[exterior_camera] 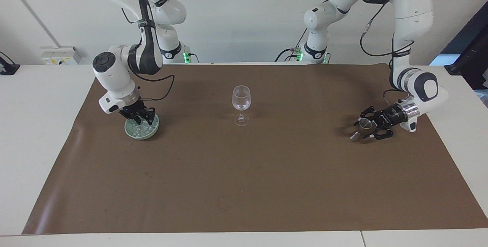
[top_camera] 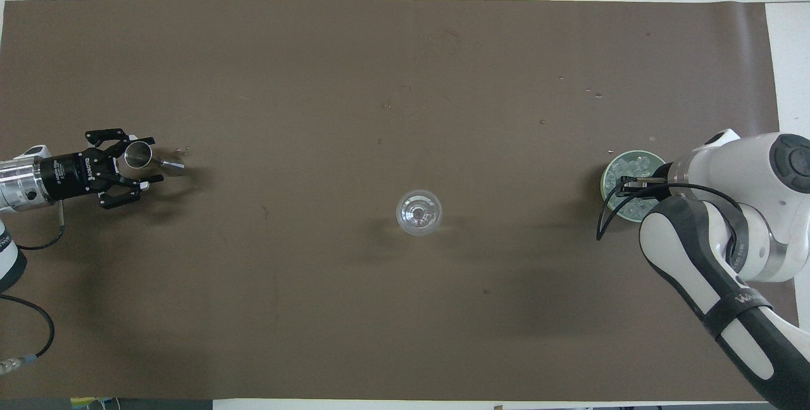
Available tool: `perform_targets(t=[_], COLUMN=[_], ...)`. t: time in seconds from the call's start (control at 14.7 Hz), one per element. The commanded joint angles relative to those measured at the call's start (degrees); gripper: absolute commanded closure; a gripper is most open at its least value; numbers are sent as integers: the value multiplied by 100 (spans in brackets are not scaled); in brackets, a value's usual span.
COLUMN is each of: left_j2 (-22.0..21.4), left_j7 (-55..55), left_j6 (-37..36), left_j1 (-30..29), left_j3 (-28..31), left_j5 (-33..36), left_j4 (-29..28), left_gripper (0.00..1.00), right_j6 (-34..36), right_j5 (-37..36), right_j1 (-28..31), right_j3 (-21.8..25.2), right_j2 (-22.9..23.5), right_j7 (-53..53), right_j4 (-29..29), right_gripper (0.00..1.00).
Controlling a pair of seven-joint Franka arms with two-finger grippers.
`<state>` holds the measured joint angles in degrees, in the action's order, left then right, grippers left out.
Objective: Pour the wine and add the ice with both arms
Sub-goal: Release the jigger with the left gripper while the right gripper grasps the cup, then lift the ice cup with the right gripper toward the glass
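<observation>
The brown mat (exterior_camera: pixel 244 186) lies bare across the whole stretch farthest from the robots, so a gripper passes there unhindered. Mid-surface, the upright wine glass (exterior_camera: pixel 241 104) stands alone, well apart from everything, with open lanes toward both ends. At the right arm's end, the green bowl (exterior_camera: pixel 142 132) is covered by the right gripper (exterior_camera: pixel 139 119). At the left arm's end, the left gripper (exterior_camera: pixel 371 127) and metal jigger (exterior_camera: pixel 362 127) occupy the mat.

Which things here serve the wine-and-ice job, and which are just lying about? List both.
For the job:
wine glass
green bowl
ice in the bowl
metal jigger
left end effector, open at the jigger
right end effector, down in the bowl

Lying about:
brown mat
white socket box by the wall
</observation>
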<state>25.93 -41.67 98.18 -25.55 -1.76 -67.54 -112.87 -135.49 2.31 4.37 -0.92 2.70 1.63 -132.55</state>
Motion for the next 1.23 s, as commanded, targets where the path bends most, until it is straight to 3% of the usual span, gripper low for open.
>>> perform_targets(t=[0.0,0.27,0.41,0.68,0.75,0.89,1.16], left_j2=[-141,-132,-124,-281,-412,-720,-1256], left_j7=[18,71,27,10,10,-17,71], left_j6=[-10,34,34,-10,-27,-88,-467], left_j1=[-108,-126,-126,137,233,383,857], left_j3=[-8,166,167,167,159,150,123], left_j5=[572,1995,2603,4087,4361,4434,4967], left_j4=[202,808,1256,2153,2251,2252,2243], left_gripper=[0,0,0,0,0,0,0], right_j6=[-92,-92,-92,-92,-83,-83,109], right_j5=[86,86,86,86,86,86,86], right_j1=[73,144,144,135,135,100,65], right_j3=[-40,-40,-40,-40,-40,-40,-49], right_j2=[-156,-156,-156,-156,-156,-147,-112], right_j7=[22,13,13,22,22,30,135], right_j4=[-175,-175,-175,-175,-166,-140,88], right_gripper=[51,53,66,72,79,89,93])
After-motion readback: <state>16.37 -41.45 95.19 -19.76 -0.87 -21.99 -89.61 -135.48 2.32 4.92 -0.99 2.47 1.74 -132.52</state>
